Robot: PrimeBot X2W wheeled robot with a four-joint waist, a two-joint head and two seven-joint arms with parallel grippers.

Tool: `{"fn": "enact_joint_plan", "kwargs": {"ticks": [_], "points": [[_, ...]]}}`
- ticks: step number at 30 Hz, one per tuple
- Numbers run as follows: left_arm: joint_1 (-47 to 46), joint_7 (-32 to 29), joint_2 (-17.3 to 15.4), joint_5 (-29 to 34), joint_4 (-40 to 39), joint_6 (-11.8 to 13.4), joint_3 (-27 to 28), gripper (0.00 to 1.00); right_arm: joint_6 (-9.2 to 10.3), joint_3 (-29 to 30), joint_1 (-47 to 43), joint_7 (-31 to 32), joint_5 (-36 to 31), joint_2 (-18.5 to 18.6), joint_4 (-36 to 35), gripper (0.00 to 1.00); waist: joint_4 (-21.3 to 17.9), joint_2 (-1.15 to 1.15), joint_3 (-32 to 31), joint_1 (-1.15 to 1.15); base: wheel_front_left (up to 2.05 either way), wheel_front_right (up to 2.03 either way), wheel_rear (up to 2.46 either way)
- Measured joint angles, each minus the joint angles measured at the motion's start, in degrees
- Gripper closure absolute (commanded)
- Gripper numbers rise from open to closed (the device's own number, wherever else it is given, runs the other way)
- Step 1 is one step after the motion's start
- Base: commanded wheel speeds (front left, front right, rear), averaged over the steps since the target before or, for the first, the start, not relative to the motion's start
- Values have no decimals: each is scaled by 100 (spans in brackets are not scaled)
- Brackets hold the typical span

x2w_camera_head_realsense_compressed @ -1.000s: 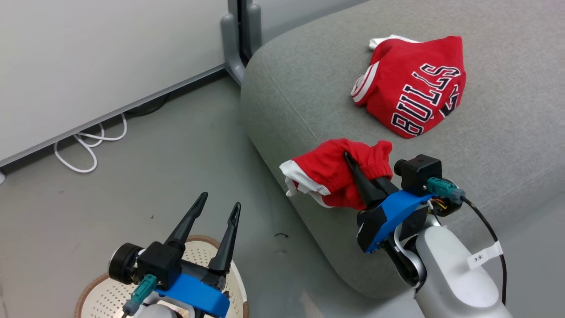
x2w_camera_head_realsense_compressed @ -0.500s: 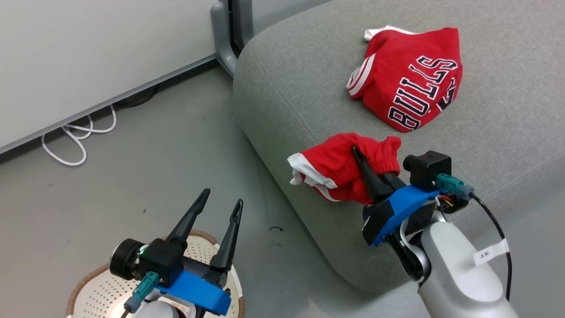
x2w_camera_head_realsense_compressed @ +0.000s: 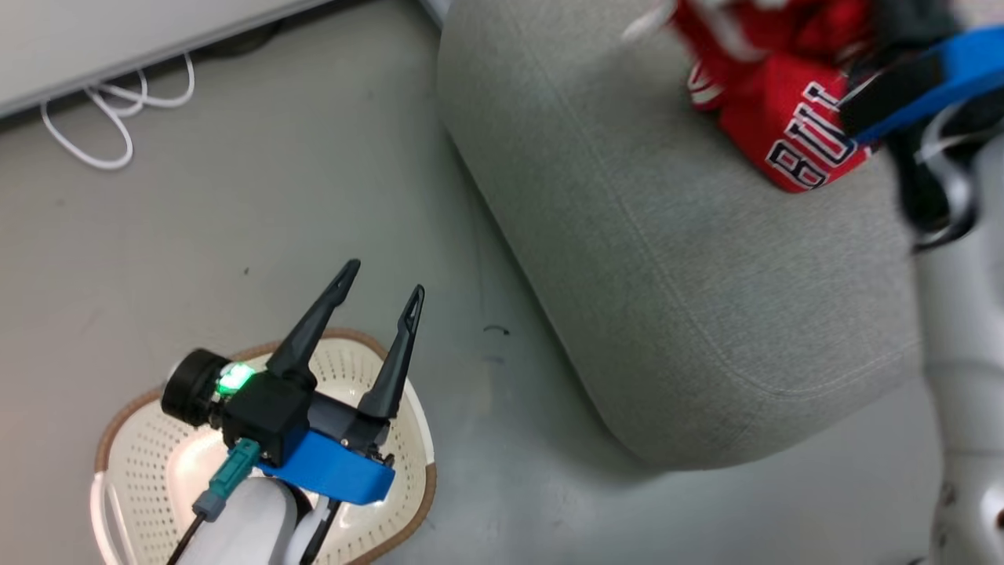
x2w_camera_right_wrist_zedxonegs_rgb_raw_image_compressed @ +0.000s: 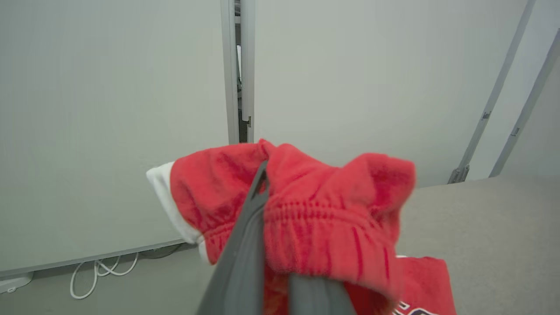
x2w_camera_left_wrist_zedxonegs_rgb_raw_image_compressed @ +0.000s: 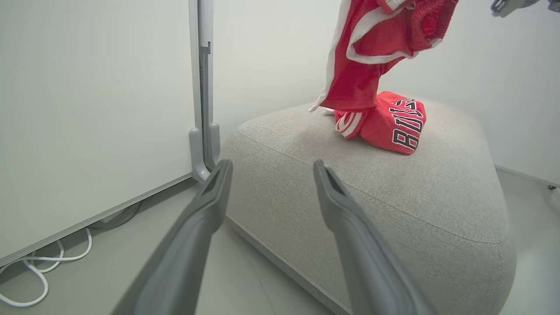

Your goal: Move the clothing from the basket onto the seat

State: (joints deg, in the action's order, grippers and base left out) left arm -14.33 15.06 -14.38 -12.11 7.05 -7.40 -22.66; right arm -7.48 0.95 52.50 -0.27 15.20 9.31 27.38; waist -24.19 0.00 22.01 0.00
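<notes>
The red shorts (x2w_camera_right_wrist_zedxonegs_rgb_raw_image_compressed: 315, 210), soft fabric with a gathered elastic waistband and white hem trim, hang in the air over the seat (x2w_camera_head_realsense_compressed: 667, 259). They are pinched between the pressed-together fingers of the right gripper (x2w_camera_right_wrist_zedxonegs_rgb_raw_image_compressed: 264, 175). Directly beneath them a crumpled red jersey (x2w_camera_left_wrist_zedxonegs_rgb_raw_image_compressed: 393, 127) with white-and-navy block lettering rests on the grey woven cushion's rounded top; whether the shorts' hem touches it cannot be told. The left gripper (x2w_camera_head_realsense_compressed: 383, 278) is spread wide, holding nothing, above the perforated cream basket (x2w_camera_head_realsense_compressed: 141, 471), which stands brown-rimmed on the smooth grey floor (x2w_camera_head_realsense_compressed: 235, 196). A white cable (x2w_camera_head_realsense_compressed: 100, 165) loops near the wall.
</notes>
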Motion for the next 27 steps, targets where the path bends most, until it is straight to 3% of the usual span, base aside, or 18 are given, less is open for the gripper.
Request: {"fn": "enact_joint_plan", "kwargs": {"ticks": [10,17,22,23,24,25,27], "points": [[-620,1,-294,159,-508,0,-5,0,0,1771,1307,135,-382,1028,105,100,356,0,1140,1,0,0,0],[-880,1,-397,240,-738,0,-147,0,0,2579,1168,-70,-568,1106,734,100,695,0,1801,1,0,0,0],[-965,1,-459,275,-820,0,-178,0,-1,2781,1000,-193,-709,940,1254,100,842,0,2081,1,0,0,0],[-966,1,-463,282,-821,0,-183,0,0,2803,977,-225,-760,906,1376,75,872,0,2128,1,0,0,0],[-967,1,-464,297,-821,0,-191,0,-1,2817,949,-245,-824,886,1494,25,903,0,2162,1,0,0,0],[-970,0,-464,303,-821,0,-205,0,-1,2853,937,-272,-872,868,1600,0,932,0,2182,1,0,0,0],[-993,1,-452,313,-822,0,-208,0,-1,2910,927,-337,-966,853,1774,0,975,0,2183,1,0,0,0]]}}
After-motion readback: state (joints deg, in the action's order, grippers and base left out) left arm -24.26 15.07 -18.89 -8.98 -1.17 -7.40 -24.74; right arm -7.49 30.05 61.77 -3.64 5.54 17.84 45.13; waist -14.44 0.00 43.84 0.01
